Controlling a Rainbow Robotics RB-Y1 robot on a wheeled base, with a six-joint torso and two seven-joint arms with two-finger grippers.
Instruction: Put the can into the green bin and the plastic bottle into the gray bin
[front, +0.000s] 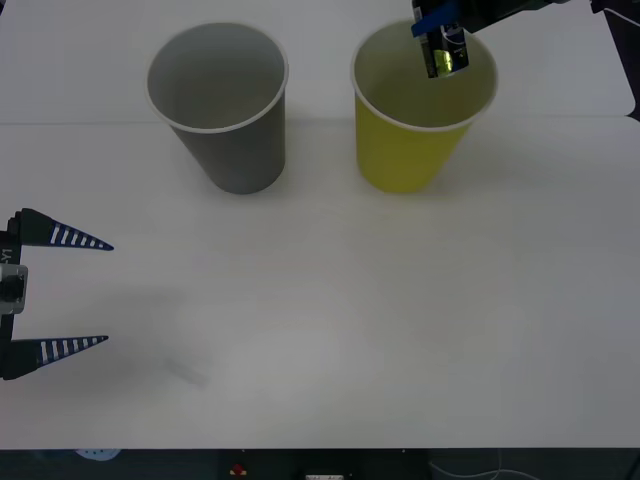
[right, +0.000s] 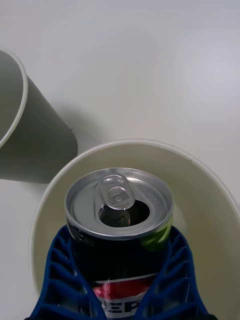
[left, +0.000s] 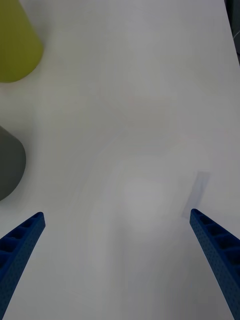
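My right gripper (front: 440, 30) is shut on the can (front: 446, 52), a small dark drinks can with a silver top and pull tab (right: 119, 195), and holds it over the open mouth of the green bin (front: 415, 150). The right wrist view has the can between blue fingers (right: 60, 275), with the bin's pale inside (right: 210, 210) around it. The gray bin (front: 225, 120) stands upright to the left of the green one. My left gripper (front: 100, 292) hovers open near the table's left edge, nothing between its fingers. The plastic bottle is out of view.
Both cups stand at the back of a white table (front: 350, 330). The table's front edge runs along the bottom of the front view. The left wrist view shows the sides of the green bin (left: 15, 45) and the gray bin (left: 10, 165).
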